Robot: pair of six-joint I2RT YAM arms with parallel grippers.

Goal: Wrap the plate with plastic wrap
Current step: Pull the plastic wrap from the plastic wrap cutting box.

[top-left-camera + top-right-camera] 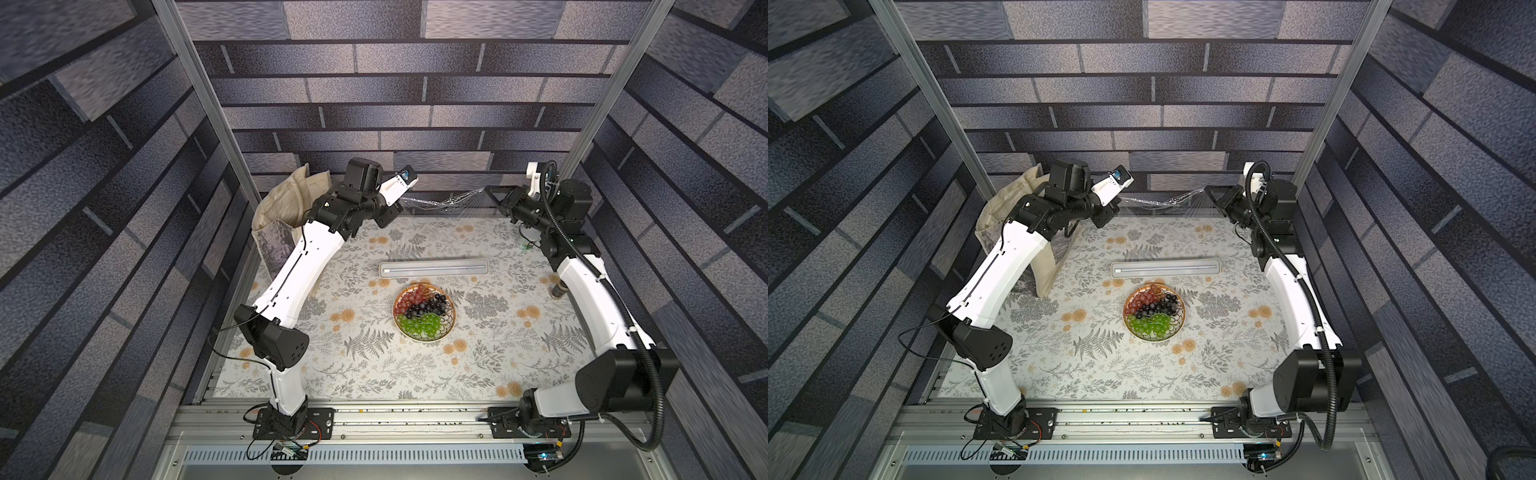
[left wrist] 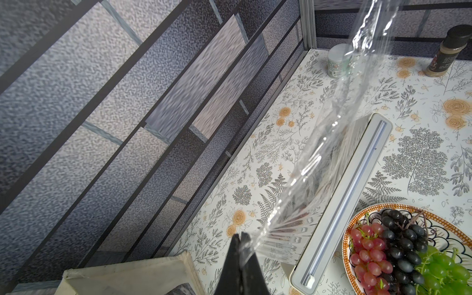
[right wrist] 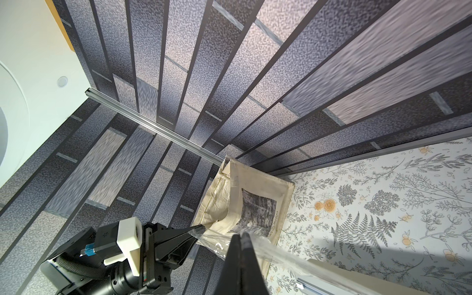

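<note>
Wrap [image 1: 444, 203] hangs stretched at twelve o'clock from your plate [image 1: 452, 324]. Your left gripper [image 2: 241, 236] and right gripper [image 3: 241, 235] each pinch one end.

Near half of the table [image 1: 374, 374]: open, free approach. Mid-table, the dispenser box [image 1: 434, 268] lies crosswise, with the plate [image 1: 446, 329] just beside its near side. Plastic wrap [image 1: 440, 203] is strung above the far edge between left gripper [image 1: 399, 206] and right gripper [image 1: 486, 190], barring that lane. It possibly trails down toward the dispenser box. Tote bag [image 1: 286, 199] fills the far-left corner, white-lidded jar [image 2: 337, 61] the far-right corner, spice bottle [image 1: 559, 289] the right edge.
</note>
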